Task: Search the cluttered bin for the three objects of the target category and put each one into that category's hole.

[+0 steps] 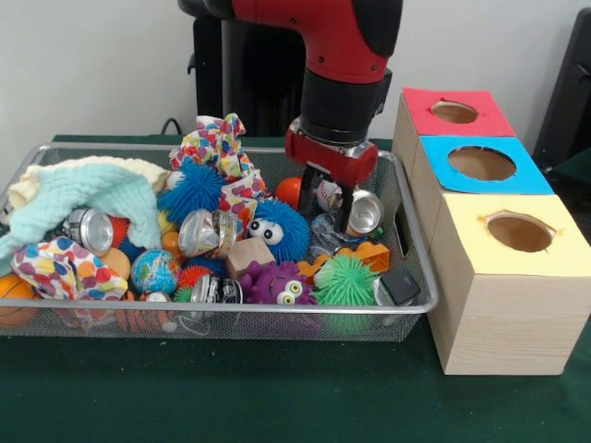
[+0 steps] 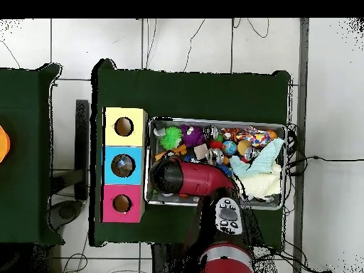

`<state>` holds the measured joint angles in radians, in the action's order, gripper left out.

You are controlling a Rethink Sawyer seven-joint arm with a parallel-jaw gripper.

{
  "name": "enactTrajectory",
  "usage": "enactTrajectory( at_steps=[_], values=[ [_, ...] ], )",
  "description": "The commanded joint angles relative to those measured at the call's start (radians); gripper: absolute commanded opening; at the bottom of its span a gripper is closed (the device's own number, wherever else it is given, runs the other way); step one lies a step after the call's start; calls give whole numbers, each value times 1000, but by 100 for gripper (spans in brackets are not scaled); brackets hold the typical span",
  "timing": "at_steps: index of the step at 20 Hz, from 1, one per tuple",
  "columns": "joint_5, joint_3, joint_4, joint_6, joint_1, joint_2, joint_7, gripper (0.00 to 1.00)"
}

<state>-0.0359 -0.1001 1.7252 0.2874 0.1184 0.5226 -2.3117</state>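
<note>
The small metal can [image 1: 366, 213] I am reaching for is lying at the right end of the wire bin [image 1: 417, 277], just beside my gripper [image 1: 330, 205]. I am judging it light, stiff and slick, so I am aiming across its round body. My fingers are straddling something among the toys, though I cannot tell how wide they are standing.

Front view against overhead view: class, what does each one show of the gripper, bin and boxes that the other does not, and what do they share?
Only the front view shows the gripper down among the toys beside a silver can, and the blue furry toy's googly eyes. Only the overhead view shows the whole green table on a tiled floor, with the arm hiding the gripper. Both show the wire bin and the red, blue and yellow boxes alongside it.
</note>
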Motion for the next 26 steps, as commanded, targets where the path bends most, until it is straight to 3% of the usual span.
enactTrajectory(
  at_steps=[1,5,12,19,26],
  values=[
    [55,-7,20,0,-29,30,-177,100],
    [16,-23,44,-85,-9,1,-149,100],
    [-35,40,94,-186,83,-39,-94,100],
    [-80,46,98,-167,104,-59,-33,100],
    [-65,57,108,-171,81,-61,-77,100]
  ],
)
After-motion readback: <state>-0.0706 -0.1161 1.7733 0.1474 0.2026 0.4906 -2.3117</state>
